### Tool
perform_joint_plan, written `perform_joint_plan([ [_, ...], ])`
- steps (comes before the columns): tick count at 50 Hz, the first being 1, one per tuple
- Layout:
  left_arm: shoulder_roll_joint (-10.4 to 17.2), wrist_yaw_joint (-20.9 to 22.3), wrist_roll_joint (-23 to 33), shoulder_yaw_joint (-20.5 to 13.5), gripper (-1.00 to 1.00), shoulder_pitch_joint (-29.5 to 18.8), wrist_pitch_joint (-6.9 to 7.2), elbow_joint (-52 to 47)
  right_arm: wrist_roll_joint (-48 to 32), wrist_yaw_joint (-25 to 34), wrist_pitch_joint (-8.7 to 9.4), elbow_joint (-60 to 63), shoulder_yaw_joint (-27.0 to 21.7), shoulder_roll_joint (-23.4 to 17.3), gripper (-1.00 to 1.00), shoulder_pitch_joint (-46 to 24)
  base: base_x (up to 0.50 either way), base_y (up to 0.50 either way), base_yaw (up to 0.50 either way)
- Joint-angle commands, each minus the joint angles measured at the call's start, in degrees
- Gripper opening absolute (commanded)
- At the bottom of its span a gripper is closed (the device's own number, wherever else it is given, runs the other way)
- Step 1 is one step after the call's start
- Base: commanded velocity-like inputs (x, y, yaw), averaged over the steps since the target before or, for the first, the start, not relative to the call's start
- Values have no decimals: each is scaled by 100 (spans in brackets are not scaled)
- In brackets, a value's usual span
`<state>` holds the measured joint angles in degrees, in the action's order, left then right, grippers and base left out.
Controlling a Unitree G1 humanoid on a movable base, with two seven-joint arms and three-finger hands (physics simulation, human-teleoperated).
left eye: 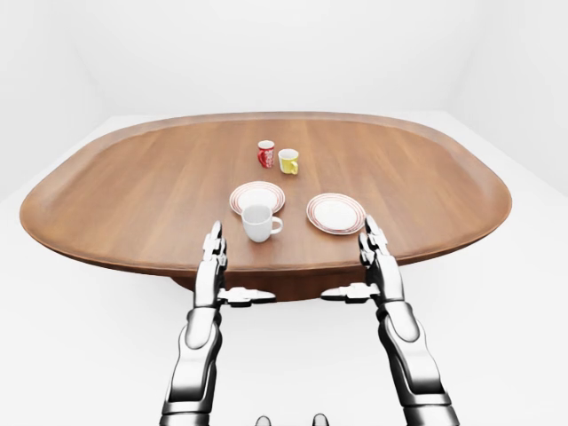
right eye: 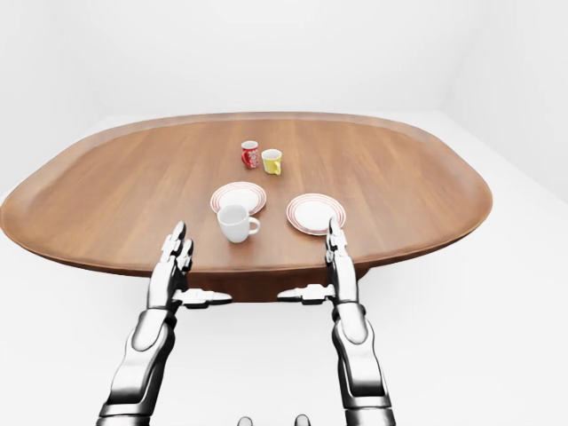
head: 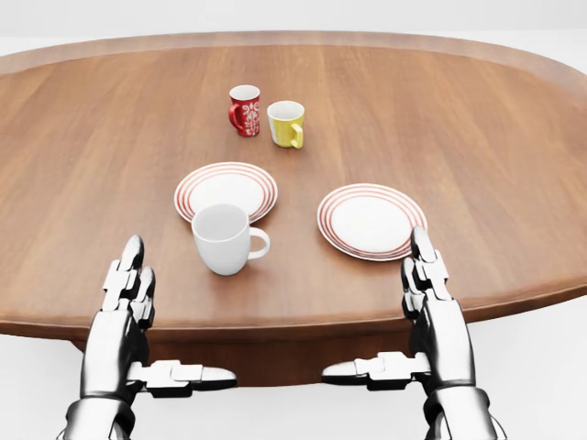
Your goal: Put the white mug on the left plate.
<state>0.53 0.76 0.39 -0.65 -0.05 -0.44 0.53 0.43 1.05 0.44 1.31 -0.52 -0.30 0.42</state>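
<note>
Just now the white mug stands upright on the surface, just in front of the left plate's near rim, handle pointing toward the right plate. The left robot hand is nearer; the right robot hand is farther. Both are flat-open and empty. A red mug and yellow mug stand beyond, clear of the path.

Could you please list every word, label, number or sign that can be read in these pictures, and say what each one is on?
None can be read.
red mug: a white pattern on its side, too small to tell whether it is lettering.
white mug, yellow mug, left plate, right plate and table: no text; the plates bear only red rings.
</note>
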Motion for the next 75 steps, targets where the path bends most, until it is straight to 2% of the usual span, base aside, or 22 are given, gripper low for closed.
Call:
perform_joint_plan([
  [1, 87, 132, 191, -80, 100, 2, -114, 83, 38, 204, 78, 299, -38, -42, 100, 105, 0, 0, 0],
  [7, 76, 158, 222, -79, 100, 9, -141, 103, -30, 245, 31, 279, -25, -46, 100, 117, 0, 0, 0],
  [11, 76, 161, 258, -67, 100, 9, -90, 27, -28, 262, 116, 388, -13, -39, 100, 121, 0, 0, 0],
  [13, 81, 179, 301, -49, 100, 31, 41, -192, -9, 270, 238, 570, -27, -44, 100, 122, 0, 0, 0],
  [14, 86, 192, 322, -45, 100, 39, 195, -391, 7, 276, 326, 705, -36, -50, 100, 121, 0, 0, 0],
  [15, 103, 212, 352, -49, 100, 36, 515, -855, 126, 308, 456, 1220, -70, -55, 100, 97, 0, 0, 0],
  [16, 98, 219, 360, -54, 100, 36, 537, -886, 132, 311, 456, 1253, -73, -54, 100, 96, 0, 0, 0],
  [19, 140, 317, 372, -119, 100, -166, 544, -2372, 450, 335, 456, 2471, -170, -76, 100, -117, 0, 0, 0],
  [21, 154, 318, 324, -208, 100, -389, 544, -3026, 656, 257, 456, 3003, -263, -77, 100, -258, 0, 0, 0],
  [25, 211, 347, 333, -255, 100, -607, 544, -3691, 1050, 131, 456, 3681, -386, -108, 100, -453, 0, 0, 0],
  [41, 227, 315, 228, -371, 100, -599, 544, -3537, 1141, -72, 456, 3747, -470, -206, 100, -515, 0, 0, 0],
  [75, 262, 268, 135, -419, 100, -619, 544, -3533, 1141, 4, 456, 3855, -487, -214, 100, -512, 0, 50, 0],
])
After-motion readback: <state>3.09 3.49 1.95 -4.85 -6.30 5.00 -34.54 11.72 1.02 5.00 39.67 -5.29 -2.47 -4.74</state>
